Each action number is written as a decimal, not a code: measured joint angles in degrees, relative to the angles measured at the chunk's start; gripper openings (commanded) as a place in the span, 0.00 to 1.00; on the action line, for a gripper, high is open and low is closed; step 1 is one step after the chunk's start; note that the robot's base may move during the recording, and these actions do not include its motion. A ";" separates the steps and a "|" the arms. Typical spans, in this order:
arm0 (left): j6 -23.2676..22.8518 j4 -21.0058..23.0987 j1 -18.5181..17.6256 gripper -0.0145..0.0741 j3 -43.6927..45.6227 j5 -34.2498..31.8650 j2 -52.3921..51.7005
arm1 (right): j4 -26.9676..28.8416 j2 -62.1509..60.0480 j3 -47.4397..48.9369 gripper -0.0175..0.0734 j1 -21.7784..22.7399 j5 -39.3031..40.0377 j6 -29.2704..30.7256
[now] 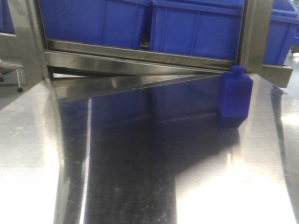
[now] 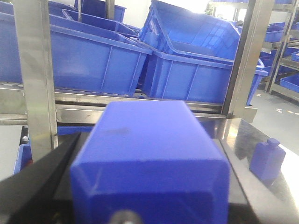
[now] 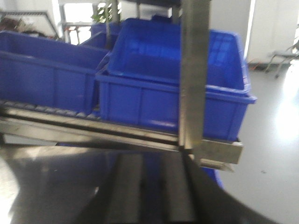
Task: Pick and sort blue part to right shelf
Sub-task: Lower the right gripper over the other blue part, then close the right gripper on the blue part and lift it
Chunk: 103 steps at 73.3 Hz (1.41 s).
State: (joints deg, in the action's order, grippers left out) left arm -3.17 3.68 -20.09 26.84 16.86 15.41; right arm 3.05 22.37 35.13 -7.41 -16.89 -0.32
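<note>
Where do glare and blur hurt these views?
Front view: white glare on the steel table at lower right, bin reflections across it; the standing blue part is readable. Left wrist view: the held blue part fills the foreground, soft. Right wrist view: soft throughout, highlights blown out, blue bin legible.
</note>
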 measured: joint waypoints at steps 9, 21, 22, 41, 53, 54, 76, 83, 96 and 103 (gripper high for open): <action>0.00 0.00 0.00 0.53 0.00 0.00 0.00 | 0.00 9.62 7.61 0.90 -3.84 -5.93 0.00; 0.00 0.00 0.00 0.53 0.00 0.00 0.00 | 0.00 22.66 17.07 0.89 -7.58 -17.81 0.00; 0.00 0.00 0.00 0.53 0.00 0.00 0.00 | 0.05 23.73 17.87 0.89 -7.77 -18.76 0.00; 0.00 0.00 0.00 0.53 0.00 -0.05 0.00 | 1.95 43.81 33.90 0.88 -8.40 -33.17 -2.18; 0.00 0.00 0.00 0.53 0.00 -0.05 0.00 | 1.95 57.49 44.46 0.88 -8.40 -40.53 -6.15; 0.00 0.00 0.00 0.53 0.00 -0.05 0.00 | 1.95 58.05 44.86 0.88 -8.40 -40.75 -6.29; 0.00 0.00 0.00 0.53 0.00 -0.05 0.00 | 1.23 77.00 54.92 0.88 -8.40 -44.56 -9.14; 0.00 0.00 0.00 0.53 0.00 -0.05 0.00 | -0.57 80.21 55.29 0.88 -8.49 -44.56 -10.35; 0.00 0.00 0.00 0.53 0.00 -0.13 0.00 | -3.05 84.15 55.29 0.88 -8.49 -43.32 -11.52; 0.00 0.00 0.00 0.53 0.00 -0.13 0.00 | -3.05 85.80 55.42 0.88 -8.49 -41.99 -11.65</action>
State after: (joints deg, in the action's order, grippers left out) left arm -3.17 3.68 -20.09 26.84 16.73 15.41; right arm 0.00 108.17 90.55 -15.91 -58.88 -11.97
